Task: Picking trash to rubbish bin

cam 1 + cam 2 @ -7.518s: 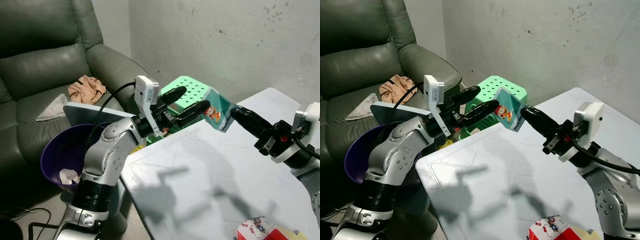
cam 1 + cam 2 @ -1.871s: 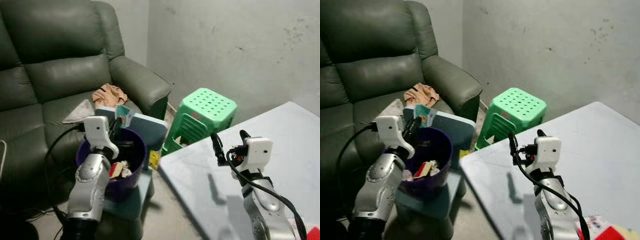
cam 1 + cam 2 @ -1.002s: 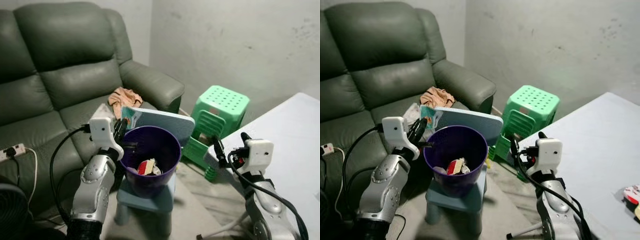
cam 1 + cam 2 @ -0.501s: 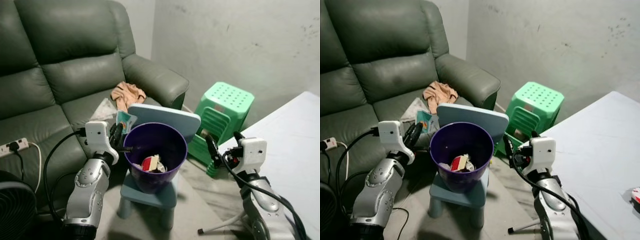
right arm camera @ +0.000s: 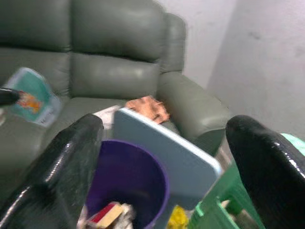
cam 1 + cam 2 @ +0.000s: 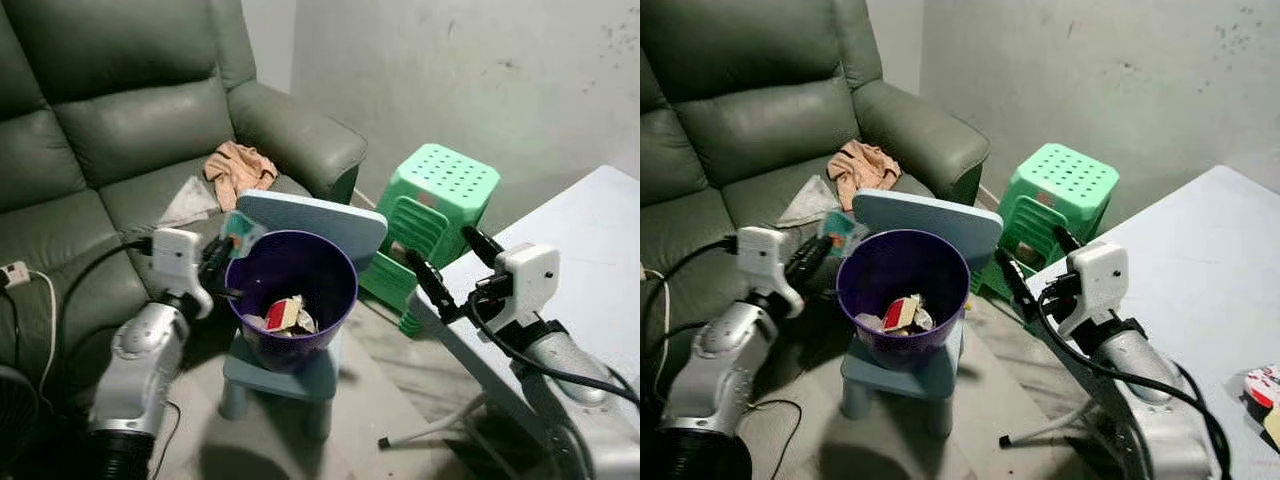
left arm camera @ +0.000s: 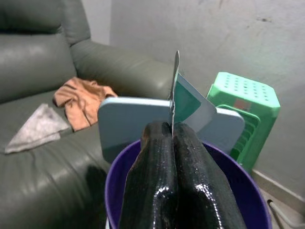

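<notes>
A purple rubbish bin (image 6: 330, 268) with scraps of trash inside stands on a small blue chair (image 6: 318, 213). My left gripper (image 6: 226, 252) is at the bin's rim on the sofa side, shut on a flat teal snack packet (image 6: 238, 227). In the left wrist view the packet (image 7: 187, 99) stands upright, pinched edge-on between the black fingers (image 7: 157, 157), just above the rim (image 7: 114, 171). My right gripper (image 6: 438, 246) hovers open and holds nothing, on the other side of the bin near the table corner. The right wrist view looks across the bin (image 5: 125, 177) to the packet (image 5: 31, 97).
A green plastic stool (image 6: 442, 192) stands behind the bin by the wall. A grey-green sofa (image 6: 110, 120) carries a peach cloth (image 6: 238, 164) and a grey rag (image 6: 190, 204). A white table (image 6: 600, 250) lies to my right, a red wrapper (image 6: 1264, 384) on it.
The whole view has shifted a lot, so the camera moved. The left gripper has taken the packet from the right one and holds it at the bin's rim. The right arm has come down a little and opened.
</notes>
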Robot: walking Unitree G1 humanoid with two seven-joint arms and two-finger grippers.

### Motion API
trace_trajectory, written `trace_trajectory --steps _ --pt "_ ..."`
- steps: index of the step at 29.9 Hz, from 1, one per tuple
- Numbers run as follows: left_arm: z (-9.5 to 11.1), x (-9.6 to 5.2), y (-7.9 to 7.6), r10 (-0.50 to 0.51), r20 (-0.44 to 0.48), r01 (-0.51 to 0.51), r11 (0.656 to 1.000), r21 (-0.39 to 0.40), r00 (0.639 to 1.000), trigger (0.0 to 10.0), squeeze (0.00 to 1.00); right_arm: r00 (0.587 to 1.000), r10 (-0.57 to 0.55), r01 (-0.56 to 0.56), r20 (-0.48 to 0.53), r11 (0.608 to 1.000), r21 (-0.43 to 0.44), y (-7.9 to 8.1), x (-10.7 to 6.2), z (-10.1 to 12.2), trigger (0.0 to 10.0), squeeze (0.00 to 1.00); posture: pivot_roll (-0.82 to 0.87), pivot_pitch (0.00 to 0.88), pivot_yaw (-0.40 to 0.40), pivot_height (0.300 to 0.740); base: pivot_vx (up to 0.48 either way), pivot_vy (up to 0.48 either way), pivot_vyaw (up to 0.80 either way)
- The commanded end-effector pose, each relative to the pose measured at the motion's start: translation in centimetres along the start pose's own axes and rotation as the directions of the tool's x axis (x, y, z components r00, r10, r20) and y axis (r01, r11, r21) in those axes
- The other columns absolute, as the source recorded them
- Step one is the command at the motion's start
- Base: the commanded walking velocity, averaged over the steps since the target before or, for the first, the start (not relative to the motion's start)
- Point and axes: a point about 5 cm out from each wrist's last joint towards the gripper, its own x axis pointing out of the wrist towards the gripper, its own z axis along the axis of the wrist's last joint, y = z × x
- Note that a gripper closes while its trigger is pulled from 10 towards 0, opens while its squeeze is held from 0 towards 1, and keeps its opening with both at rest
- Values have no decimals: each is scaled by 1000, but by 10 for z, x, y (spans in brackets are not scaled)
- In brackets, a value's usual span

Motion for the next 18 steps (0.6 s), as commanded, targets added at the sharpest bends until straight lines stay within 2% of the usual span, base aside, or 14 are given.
trace_trajectory --steps 1,6,11,13,15,18 --pt "0 4 -3 -36 2 36 999 7 999 10000 0 999 44 -44 3 999 11 2 -4 10 10000 0 -139 228 -179 740 0 0 0" --pt "-4 9 -1 -83 -1 83 996 14 997 10000 0 992 128 -128 6 992 15 7 -14 33 10000 0 -188 292 -223 740 0 0 0" --pt "-4 17 -1 -121 5 121 993 5 993 10000 0 989 147 -147 -3 989 17 10 -19 42 10000 0 -219 322 -236 740 0 0 0" --pt "-2 24 -1 -143 13 143 990 -2 990 10000 0 988 154 -153 -12 988 33 12 -23 48 10000 0 -240 346 -244 740 0 0 0" --pt "1 39 -1 -180 24 181 983 -12 983 10000 0 985 171 -169 -25 983 65 16 -29 58 10000 0 -263 372 -249 740 0 0 0" --pt "2 47 -2 -185 12 185 983 -10 983 10000 0 985 168 -166 -22 983 74 18 -32 63 10000 0 -286 396 -256 740 0 0 0"
